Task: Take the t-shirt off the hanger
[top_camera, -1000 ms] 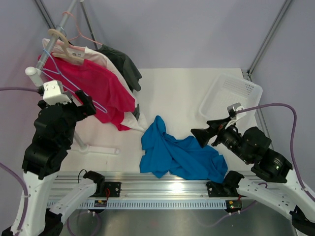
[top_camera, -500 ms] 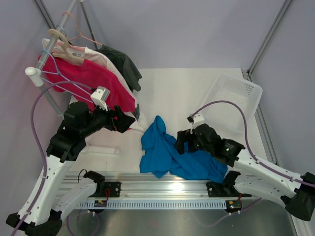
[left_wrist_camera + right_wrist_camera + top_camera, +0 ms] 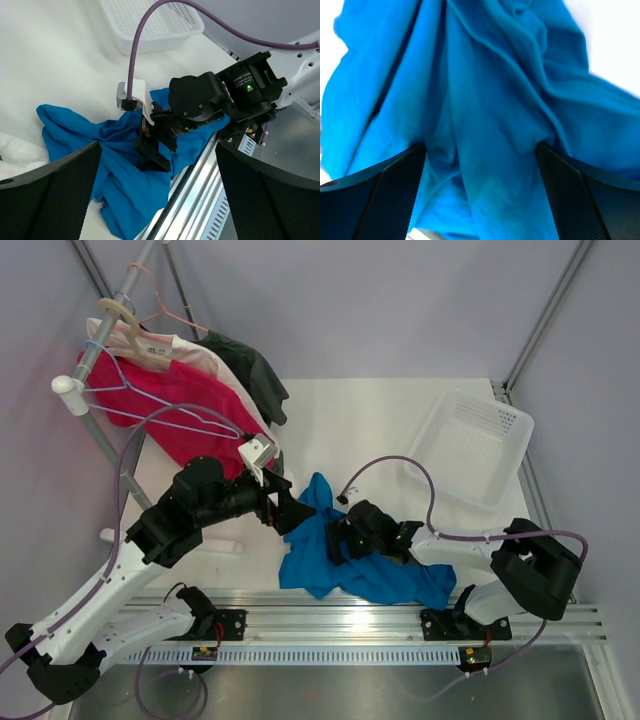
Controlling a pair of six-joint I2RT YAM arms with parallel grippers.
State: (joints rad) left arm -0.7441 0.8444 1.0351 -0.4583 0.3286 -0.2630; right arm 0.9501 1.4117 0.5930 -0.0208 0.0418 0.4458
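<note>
The bright blue t-shirt [image 3: 385, 580] lies crumpled on the white table by the front rail, off any hanger; it also shows in the left wrist view [image 3: 85, 145] and fills the right wrist view [image 3: 495, 100]. The pale-blue wire hanger [image 3: 135, 390] hangs bare on the rack rod over the magenta shirt. My left gripper [image 3: 300, 515] [image 3: 157, 200] is open and empty, well above the shirt's upper left part. My right gripper [image 3: 337, 540] [image 3: 480, 200] is open and pressed down onto the shirt's middle, with cloth bunched between its fingers. It also shows in the left wrist view [image 3: 155, 150].
A clothes rack at the back left holds the magenta shirt [image 3: 190, 405], a dark grey-green shirt [image 3: 250, 375], a beige wooden hanger [image 3: 130, 335] and a pink wire hanger [image 3: 170, 310]. A white basket [image 3: 470, 445] [image 3: 155, 25] stands at the right. The aluminium rail [image 3: 330, 615] runs along the front.
My left arm swung down from the rack to the shirt's upper left. My right arm moved left and lowered onto the shirt's middle. The shirt's left side bunched slightly.
</note>
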